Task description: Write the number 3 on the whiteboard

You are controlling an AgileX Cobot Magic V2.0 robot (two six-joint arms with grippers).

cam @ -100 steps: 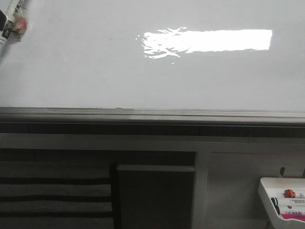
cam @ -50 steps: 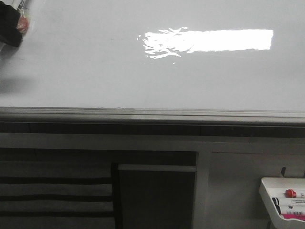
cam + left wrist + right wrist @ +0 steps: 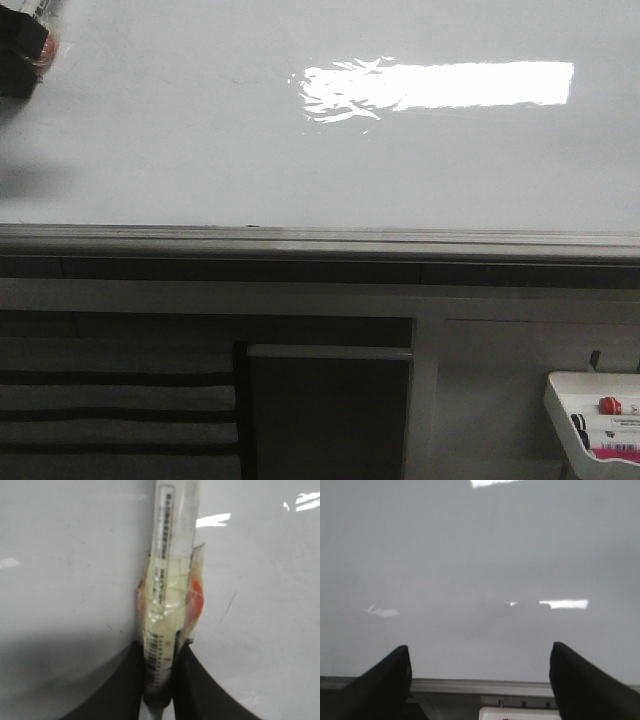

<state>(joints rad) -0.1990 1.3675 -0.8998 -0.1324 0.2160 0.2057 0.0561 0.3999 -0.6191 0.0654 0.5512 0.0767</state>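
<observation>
Clamping a marker [image 3: 167, 605] wrapped in clear tape between its dark fingers [image 3: 197, 690], the left gripper [image 3: 162, 680] points the pen out over the whiteboard [image 3: 70, 570], where a short thin black stroke [image 3: 229, 606] lies just beside the barrel — whether that belongs to the number 3 cannot be told. The right gripper [image 3: 480, 680] is spread wide with nothing between its fingers, hanging over the whiteboard near its grey edge rail [image 3: 470, 686]. The front view shows the bright glare [image 3: 440, 85] and, below the rail, a white tray [image 3: 570, 400] holding markers — there the left gripper [image 3: 25, 50] is only a dark shape in the far left corner.
</observation>
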